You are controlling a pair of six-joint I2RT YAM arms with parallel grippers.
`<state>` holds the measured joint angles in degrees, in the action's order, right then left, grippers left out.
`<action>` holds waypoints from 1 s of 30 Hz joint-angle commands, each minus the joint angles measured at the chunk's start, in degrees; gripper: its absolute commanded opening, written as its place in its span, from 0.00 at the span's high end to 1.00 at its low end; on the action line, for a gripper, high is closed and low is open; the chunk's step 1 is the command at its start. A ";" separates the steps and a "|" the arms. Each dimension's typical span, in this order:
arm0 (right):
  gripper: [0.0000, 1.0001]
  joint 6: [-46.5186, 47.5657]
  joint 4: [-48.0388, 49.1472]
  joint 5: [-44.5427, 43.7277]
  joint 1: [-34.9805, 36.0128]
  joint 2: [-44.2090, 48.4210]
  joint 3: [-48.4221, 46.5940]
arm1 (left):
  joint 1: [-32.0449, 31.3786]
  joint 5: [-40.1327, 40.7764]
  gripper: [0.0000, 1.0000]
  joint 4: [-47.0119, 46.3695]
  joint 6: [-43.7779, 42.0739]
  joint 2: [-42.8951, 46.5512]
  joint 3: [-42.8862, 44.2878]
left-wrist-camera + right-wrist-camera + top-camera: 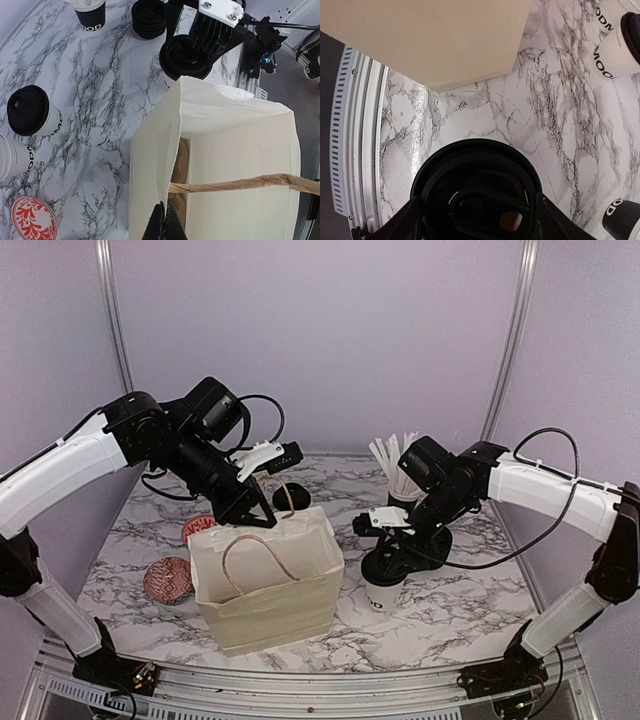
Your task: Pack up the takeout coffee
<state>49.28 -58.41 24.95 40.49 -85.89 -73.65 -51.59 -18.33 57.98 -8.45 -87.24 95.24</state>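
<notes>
Left claw (162, 225) is pinched shut on the rim of the paper bag (270, 585), gripping one wall so the mouth gapes open, twine handle (240, 184) draped across the opening. Just beside the bag, on the side facing the right arm, the right claw (388, 562) sits down over a lidded cup (381, 596). From its wrist view the fingers are open around the black lid (477, 195), so I read it as not yet clamped on that cup. The cup itself looks planted on the table (450, 610), upright, not lifted yet.

So the step in hand, by my read: the pick of this coffee, with the bag held ready to receive it.

Next up it needs to close on the cup, then a straight lift high enough to clear the bag's rim, a short carry across over the opening, then a level descent between the walls. Watch that handle, it could snag the cup. There's something brown low inside the bag, can't tell what.

A second lidded cup (31, 112) waits well clear of the bag.
</notes>
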 commanded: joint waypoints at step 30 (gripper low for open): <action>0.13 7.26 -10.86 -12.05 0.05 0.16 1.65 | 0.17 -3.21 1.00 2.67 -8.11 -12.69 11.52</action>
<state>55.48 -66.00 15.00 40.49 -85.80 -69.93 -51.57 -21.19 58.67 -15.92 -99.50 106.39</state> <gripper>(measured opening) 0.855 0.009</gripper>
